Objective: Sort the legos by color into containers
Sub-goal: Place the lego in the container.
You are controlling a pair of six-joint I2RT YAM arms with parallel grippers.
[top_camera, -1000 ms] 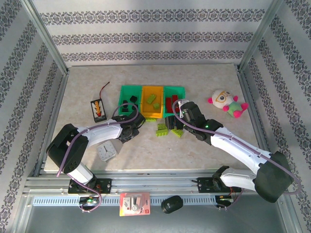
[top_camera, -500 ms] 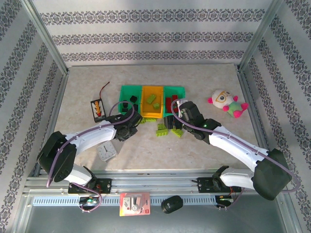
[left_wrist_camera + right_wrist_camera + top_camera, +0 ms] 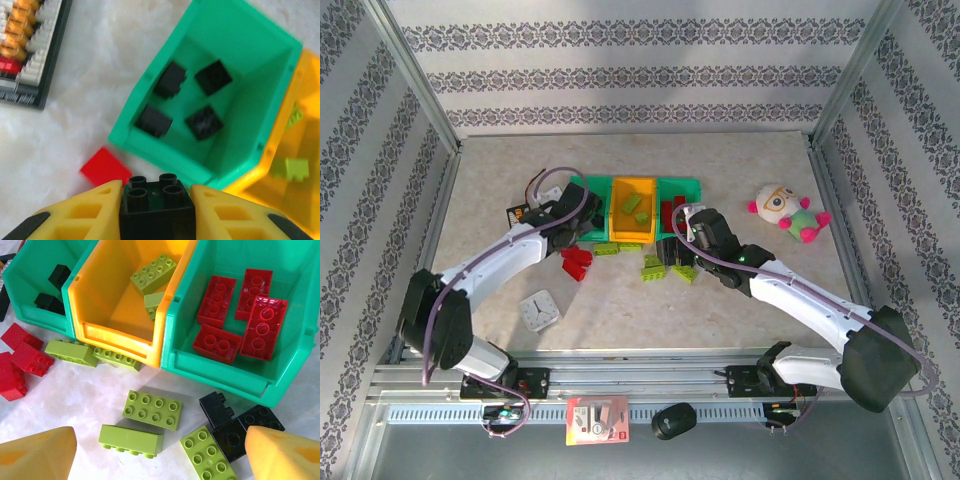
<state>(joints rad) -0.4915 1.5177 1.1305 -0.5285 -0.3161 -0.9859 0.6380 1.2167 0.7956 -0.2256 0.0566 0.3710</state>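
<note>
My left gripper (image 3: 157, 200) clamps a black brick (image 3: 156, 212). The green bin (image 3: 250, 55) just ahead holds four more black ones. My right gripper (image 3: 160, 455) gapes above lime bricks (image 3: 152, 410), with the red-brick bin (image 3: 220, 372) just beyond.

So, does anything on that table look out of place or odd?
Nothing looks spilled or broken. Three things have no part in the sorting: a plush toy on the right, a white square clock askew near the front edge, and a black battery holder beside the left teal bin.
</note>
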